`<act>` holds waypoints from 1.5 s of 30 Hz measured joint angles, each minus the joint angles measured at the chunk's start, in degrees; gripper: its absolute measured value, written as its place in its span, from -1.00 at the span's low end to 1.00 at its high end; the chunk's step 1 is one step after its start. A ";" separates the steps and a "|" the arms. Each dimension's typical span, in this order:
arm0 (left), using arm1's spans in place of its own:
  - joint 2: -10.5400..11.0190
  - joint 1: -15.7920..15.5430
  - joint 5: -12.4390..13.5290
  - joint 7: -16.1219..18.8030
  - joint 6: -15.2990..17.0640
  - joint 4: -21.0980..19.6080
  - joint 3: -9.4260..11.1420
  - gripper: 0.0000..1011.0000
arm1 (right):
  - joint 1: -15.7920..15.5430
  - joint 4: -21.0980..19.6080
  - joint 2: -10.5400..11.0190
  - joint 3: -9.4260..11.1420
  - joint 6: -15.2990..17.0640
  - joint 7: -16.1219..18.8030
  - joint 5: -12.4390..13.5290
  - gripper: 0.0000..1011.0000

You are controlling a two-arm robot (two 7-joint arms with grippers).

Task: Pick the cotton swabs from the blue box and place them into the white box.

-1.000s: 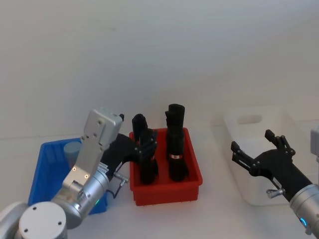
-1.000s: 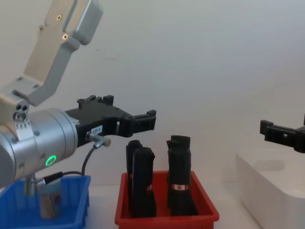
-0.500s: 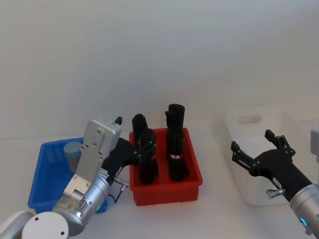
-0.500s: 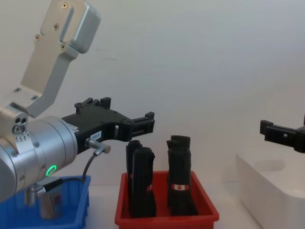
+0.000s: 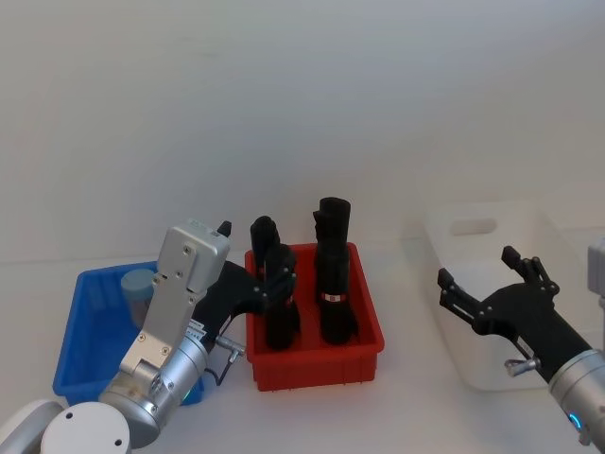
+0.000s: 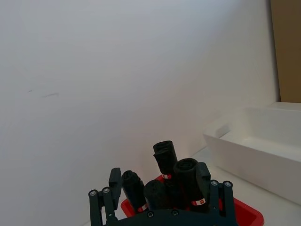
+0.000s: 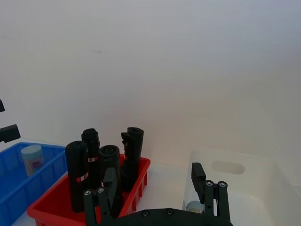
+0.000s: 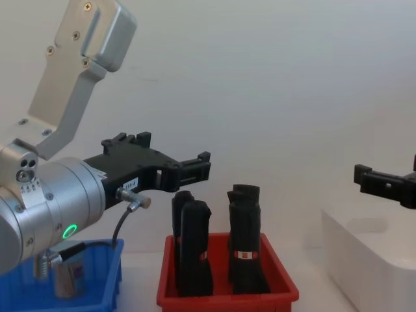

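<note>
The blue box (image 5: 83,339) sits at the left of the table with one jar of cotton swabs (image 5: 138,288) upright in its far corner; the jar (image 7: 32,158) also shows in the right wrist view. My left gripper (image 5: 248,270) hangs open and empty above the gap between the blue box and the red bin, its fingers (image 6: 115,181) spread wide. The white box (image 5: 544,238) stands at the right, and a pale-lidded jar (image 7: 192,206) lies inside it. My right gripper (image 5: 477,267) hovers open and empty at the white box's near left side.
A red bin (image 5: 317,367) stands between the two boxes with several tall black rolls (image 5: 333,284) upright in it, right beside my left gripper. A plain white wall closes off the back of the table.
My left arm has hardly moved. The right arm has not moved.
</note>
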 joint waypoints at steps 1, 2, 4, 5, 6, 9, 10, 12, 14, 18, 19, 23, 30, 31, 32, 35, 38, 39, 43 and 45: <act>0.00 0.00 0.00 0.00 0.00 0.00 0.00 0.98 | 0.18 0.22 -0.03 0.03 0.04 0.24 -0.12 0.98; 0.00 0.00 0.00 0.00 0.00 0.00 0.00 0.98 | 0.24 0.30 -0.04 0.04 0.05 0.35 -0.16 0.98; 0.00 0.00 0.00 0.00 0.00 0.00 0.00 0.98 | 0.54 0.60 -0.10 0.07 0.06 0.73 -0.24 0.98; 0.00 0.00 0.00 0.00 0.00 0.00 0.00 0.98 | 0.82 1.01 -0.17 0.09 0.07 1.19 -0.29 0.98; 0.00 0.00 0.00 0.00 0.00 0.00 0.00 0.98 | 0.97 1.21 -0.20 0.10 0.07 1.43 -0.31 0.98; 0.00 0.00 0.00 0.00 0.01 0.00 0.00 0.98 | 1.78 2.29 -0.42 0.13 0.07 2.59 -0.43 0.98; 0.00 0.00 0.00 0.00 0.01 0.00 0.00 0.98 | 2.11 2.68 -0.52 0.14 0.07 2.94 -0.46 0.98; 0.00 0.00 0.00 -0.01 0.00 0.00 0.00 0.98 | 2.98 3.80 -0.81 0.14 0.05 4.03 -0.57 0.98; 0.00 0.00 0.00 -0.01 0.00 0.00 0.00 0.98 | 3.89 4.92 -1.13 0.12 0.00 5.12 -0.75 0.98; 0.00 0.00 0.00 -0.01 0.01 0.00 0.00 0.98 | 5.72 7.11 -1.79 -0.05 -0.20 7.09 -1.27 0.98; 0.00 0.00 0.00 -0.01 0.01 0.00 0.00 0.98 | 6.10 7.57 -1.93 -0.09 -0.25 7.63 -1.38 0.98; 0.00 0.00 0.00 -0.01 0.01 0.00 0.00 0.98 | 8.15 10.08 -2.76 -0.33 -0.50 9.57 -1.95 0.98; 0.00 0.00 0.00 -0.01 0.01 0.00 0.00 0.98 | 12.77 15.99 -4.60 -0.87 -1.36 13.81 -3.32 0.98; 0.00 0.00 0.00 -0.01 0.01 0.00 0.00 0.98 | 13.20 16.58 -4.77 -0.92 -1.43 14.06 -3.42 0.98; 0.00 0.00 0.00 -0.01 0.01 0.00 0.01 0.98 | 14.11 17.85 -5.15 -1.02 -1.63 14.86 -3.72 0.98; 0.00 0.00 0.00 -0.01 0.01 0.00 0.00 0.98 | 15.61 19.95 -5.75 -1.20 -1.89 15.88 -4.14 0.98; 0.00 0.00 0.00 -0.01 0.01 0.00 0.01 0.98 | 17.45 22.67 -6.48 -1.43 -2.27 17.23 -4.75 0.98; 0.00 0.00 0.00 -0.01 0.01 0.00 0.00 0.98 | 18.54 24.33 -6.93 -1.56 -2.47 17.79 -5.03 0.98; 0.00 0.00 0.00 -0.01 0.01 0.00 0.00 0.98 | 20.97 28.17 -7.88 -1.88 -3.12 19.47 -5.74 0.98; 0.00 0.00 0.00 -0.01 0.01 0.00 0.01 0.98 | 22.41 30.37 -8.40 -2.05 -3.50 20.34 -6.05 0.98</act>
